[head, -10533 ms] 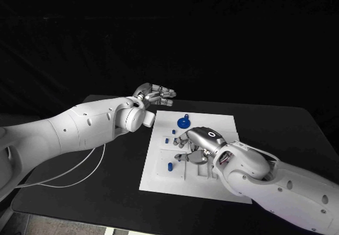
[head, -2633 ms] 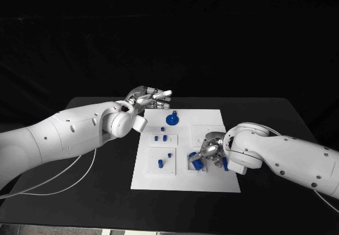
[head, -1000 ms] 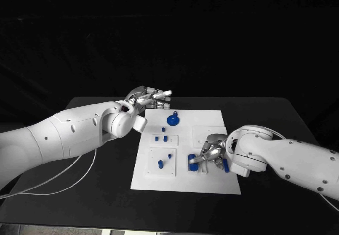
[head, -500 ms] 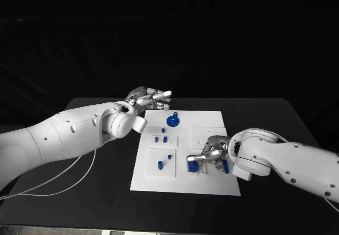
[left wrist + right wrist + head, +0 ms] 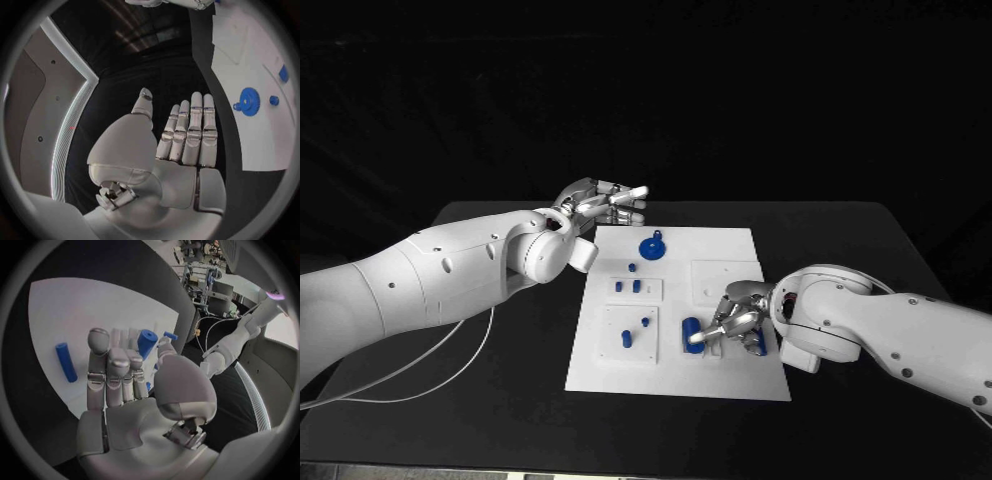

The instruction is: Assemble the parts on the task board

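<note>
Now right hand (image 5: 737, 322) has released cylinder (image 5: 692, 334).

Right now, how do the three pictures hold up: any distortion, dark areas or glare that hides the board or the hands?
Head view: undistorted, background black, the white task board bright, the right hand readable. Left wrist view: fisheye bends the board's edge; the left hand is evenly lit and sharp. Right wrist view: same curving, bright room at the rim, a blue part clear on the board.

dim scene, dark surroundings, bright white task board (image 5: 733, 250), wrist views fisheye-bent.
</note>
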You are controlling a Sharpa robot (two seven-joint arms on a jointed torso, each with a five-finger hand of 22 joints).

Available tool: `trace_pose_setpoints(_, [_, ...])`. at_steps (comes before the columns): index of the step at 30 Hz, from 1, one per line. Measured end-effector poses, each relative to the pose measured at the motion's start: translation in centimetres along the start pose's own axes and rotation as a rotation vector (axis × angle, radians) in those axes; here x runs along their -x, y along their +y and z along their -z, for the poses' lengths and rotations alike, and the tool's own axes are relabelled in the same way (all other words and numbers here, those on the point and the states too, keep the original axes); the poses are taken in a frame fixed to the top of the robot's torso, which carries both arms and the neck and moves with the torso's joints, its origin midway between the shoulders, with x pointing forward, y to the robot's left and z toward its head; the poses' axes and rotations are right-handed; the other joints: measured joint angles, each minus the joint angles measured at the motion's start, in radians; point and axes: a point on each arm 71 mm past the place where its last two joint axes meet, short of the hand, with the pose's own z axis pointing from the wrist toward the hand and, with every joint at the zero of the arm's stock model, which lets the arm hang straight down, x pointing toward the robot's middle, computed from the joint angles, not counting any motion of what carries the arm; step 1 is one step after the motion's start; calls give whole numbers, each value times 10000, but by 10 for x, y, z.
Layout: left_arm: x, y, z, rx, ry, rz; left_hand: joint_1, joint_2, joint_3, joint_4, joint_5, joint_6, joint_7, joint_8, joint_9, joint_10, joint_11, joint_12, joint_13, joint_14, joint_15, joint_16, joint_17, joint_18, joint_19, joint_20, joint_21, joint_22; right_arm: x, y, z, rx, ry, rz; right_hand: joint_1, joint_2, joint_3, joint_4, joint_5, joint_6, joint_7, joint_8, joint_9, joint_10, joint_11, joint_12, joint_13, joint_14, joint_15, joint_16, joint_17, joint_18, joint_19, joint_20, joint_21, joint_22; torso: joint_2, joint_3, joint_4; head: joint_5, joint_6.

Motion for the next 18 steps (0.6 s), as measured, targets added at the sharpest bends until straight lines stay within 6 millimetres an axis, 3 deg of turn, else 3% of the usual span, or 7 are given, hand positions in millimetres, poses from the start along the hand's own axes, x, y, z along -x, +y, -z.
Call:
trace_pose_setpoints(2, [0, 0, 0, 2, -8, -2, 0, 0, 0, 0, 0, 0, 0, 0, 0, 0, 0, 0, 0, 0, 0, 0, 0, 0, 0, 0, 0, 1, -1, -1, 1, 9, 66, 54, 168, -34, 444, -186, 189, 10, -10, 0, 17, 0, 0, 0, 0, 0, 0, 0, 0, 0, 0, 0, 0, 0, 1, -1, 3, -2, 0])
trace_pose_setpoints(4, [1, 0, 0, 4, -14, -4, 0, 0, 0, 0, 0, 0, 0, 0, 0, 0, 0, 0, 0, 0, 0, 0, 0, 0, 0, 0, 0, 1, -3, -1, 1, 37, 125, 126, 206, -42, 726, -401, 1138, 32, -31, 0, 20, 0, 0, 0, 0, 0, 0, 0, -5, 0, 0, 0, 0, 4, 1, -2, 6, -2, 0])
trace_pose_setpoints(6, [1, 0, 0, 6, -21, -5, 0, 0, 0, 0, 0, 0, 0, 0, 0, 0, 0, 0, 0, 0, 0, 0, 0, 0, 0, 0, 0, 1, -5, 0, 2, 74, 164, 202, 230, -18, 841, -540, 1606, 32, -31, 0, 18, 0, 0, 0, 0, 0, 0, 0, -19, 0, 0, 0, 0, 16, 2, -2, 11, -2, 0])
trace_pose_setpoints(9, [2, 0, 0, 10, -32, -8, 0, 0, 0, 0, 0, 0, 0, 0, 0, 0, 0, 0, 0, 0, 0, 0, 1, 1, 0, 0, 0, 1, -6, 2, 3, 117, 186, 316, 158, 54, 861, -761, 1675, 32, -31, 0, -13, 0, 0, 0, -2, 0, 0, 0, -42, 1, 0, 1, 0, 20, 3, -2, 12, -2, -3])
trace_pose_setpoints(16, [2, 0, 1, 21, -37, -11, 0, 0, 0, 0, 0, 0, 0, 0, 0, 1, 0, 0, 0, 0, 0, 0, 1, 0, 0, 0, 0, 1, -6, 0, 3, 92, 132, 436, -41, 170, 861, -762, 1674, 33, -31, 0, -21, 0, 0, 0, -12, 0, 1, 0, -58, 1, 0, 1, 41, 37, 9, -5, 11, 4, -13])
trace_pose_setpoints(18, [2, 0, 1, 24, -38, -11, -18, 18, 0, 0, 0, 0, 0, 0, 0, 1, 0, 0, 0, 0, 0, 1, 1, 0, 0, 0, 0, -2, -5, 0, 3, 79, 112, 449, -170, 299, 796, -736, 1674, 33, -31, 0, -21, 0, 0, 13, -12, 0, 0, 0, -63, 0, 0, 2, 41, 43, 10, -5, 11, 5, -14])
